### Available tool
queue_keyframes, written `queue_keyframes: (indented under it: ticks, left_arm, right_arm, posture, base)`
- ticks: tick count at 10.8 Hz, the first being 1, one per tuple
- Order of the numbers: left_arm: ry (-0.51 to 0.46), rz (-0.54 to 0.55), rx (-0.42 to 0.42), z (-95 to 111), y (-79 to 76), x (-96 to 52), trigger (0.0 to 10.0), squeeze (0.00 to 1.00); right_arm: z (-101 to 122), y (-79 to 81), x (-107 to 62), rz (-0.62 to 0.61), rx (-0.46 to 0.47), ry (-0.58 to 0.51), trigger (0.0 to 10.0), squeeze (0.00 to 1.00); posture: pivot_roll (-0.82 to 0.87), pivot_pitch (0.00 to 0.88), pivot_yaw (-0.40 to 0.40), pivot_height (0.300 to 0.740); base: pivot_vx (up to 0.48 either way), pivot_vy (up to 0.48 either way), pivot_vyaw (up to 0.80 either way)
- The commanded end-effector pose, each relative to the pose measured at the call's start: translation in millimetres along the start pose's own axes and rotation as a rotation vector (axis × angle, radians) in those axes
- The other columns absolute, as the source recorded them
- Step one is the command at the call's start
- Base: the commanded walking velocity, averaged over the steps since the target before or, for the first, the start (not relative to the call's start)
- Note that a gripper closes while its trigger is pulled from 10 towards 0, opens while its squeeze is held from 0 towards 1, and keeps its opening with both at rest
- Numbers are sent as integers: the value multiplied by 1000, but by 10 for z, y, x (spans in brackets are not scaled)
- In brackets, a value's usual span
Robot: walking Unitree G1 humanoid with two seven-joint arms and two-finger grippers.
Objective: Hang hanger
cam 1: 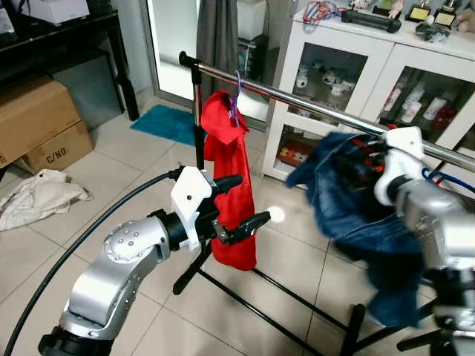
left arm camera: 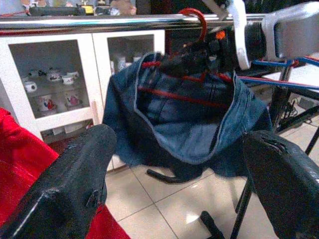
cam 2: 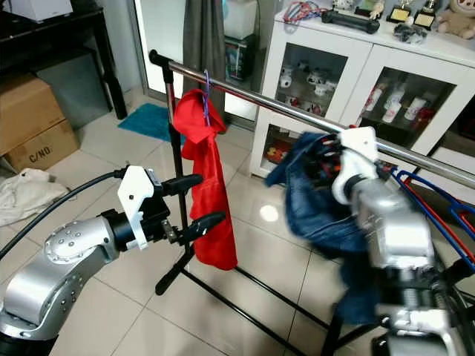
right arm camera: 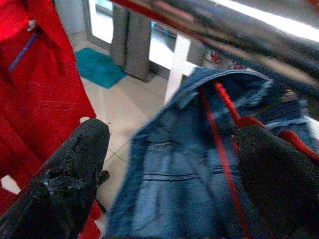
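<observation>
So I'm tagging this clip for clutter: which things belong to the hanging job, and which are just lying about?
Job in hand:
- red hanger hooked over the chrome rail
- denim garment on it
- right gripper at the hanger
- left gripper, open, idle

Lying about:
- red garment, already hung
- cardboard boxes
- white cloth on the floor
- teal mat
- white cabinet

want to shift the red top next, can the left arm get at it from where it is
Probably yes: the left gripper hangs open right beside the red garment on the rail, nothing between them.
</observation>
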State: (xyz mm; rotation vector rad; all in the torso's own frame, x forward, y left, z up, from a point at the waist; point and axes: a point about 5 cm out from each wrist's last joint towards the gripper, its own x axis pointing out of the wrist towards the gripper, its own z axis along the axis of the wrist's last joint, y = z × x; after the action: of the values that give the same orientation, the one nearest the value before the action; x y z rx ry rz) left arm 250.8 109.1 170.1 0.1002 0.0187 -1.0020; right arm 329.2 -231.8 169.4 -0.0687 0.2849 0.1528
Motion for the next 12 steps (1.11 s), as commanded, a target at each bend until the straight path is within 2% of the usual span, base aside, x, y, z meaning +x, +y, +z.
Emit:
queue_keyframes:
  ticks: [1,2,3,6,7,8,9,10,11,12]
  left_arm:
    - [3,-22,6,26,-17,18,10000,0]
    - [5,-19,5,15,-21,7,10000,0]
    - [6,-21,3,12,-24,13,10000,0]
    - [15,-51,3,4,-32,57,10000,0]
    - [19,-68,4,-2,-36,77,10000,0]
    - [21,-81,4,-4,-43,92,10000,0]
    - [22,-89,4,-2,-49,99,10000,0]
    - [23,-94,4,-4,-50,103,10000,0]
    - [23,-97,3,-4,-46,106,10000,0]
    - [24,-99,3,-5,-45,109,10000,0]
  right_arm:
    - [102,-59,-54,10,-4,-45,10000,0]
    - [20,-26,-184,114,-37,-33,10000,0]
    - [-34,-42,-251,141,-53,-18,10000,0]
    - [-85,-195,-481,143,-72,2,10000,0]
    - [-73,-307,-551,87,-69,1,10000,0]
    - [-59,-394,-581,31,-48,1,10000,369]
    - [-40,-404,-592,31,-43,-6,10000,839]
    - [-31,-376,-606,60,-40,-11,10000,957]
    - [-60,-309,-542,75,-38,2,10000,914]
    - [-103,-288,-450,59,10,30,10000,0]
  posture:
    - [108,0,-67,740]
    - [107,0,-69,740]
    - [99,0,-64,740]
    - [65,0,-36,740]
    - [54,0,-25,740]
    - [48,0,-19,740]
    - [45,0,-16,740]
    - [46,0,-16,740]
    - [45,0,-14,740]
    - [46,0,-14,740]
  base:
    - [0,0,0]
    - [0,0,0]
    - [0,0,0]
    - [0,0,0]
    - [0,0,0]
    - [0,0,0]
    - [0,0,0]
    - [0,0,0]
    - [0,0,0]
    - [0,0,0]
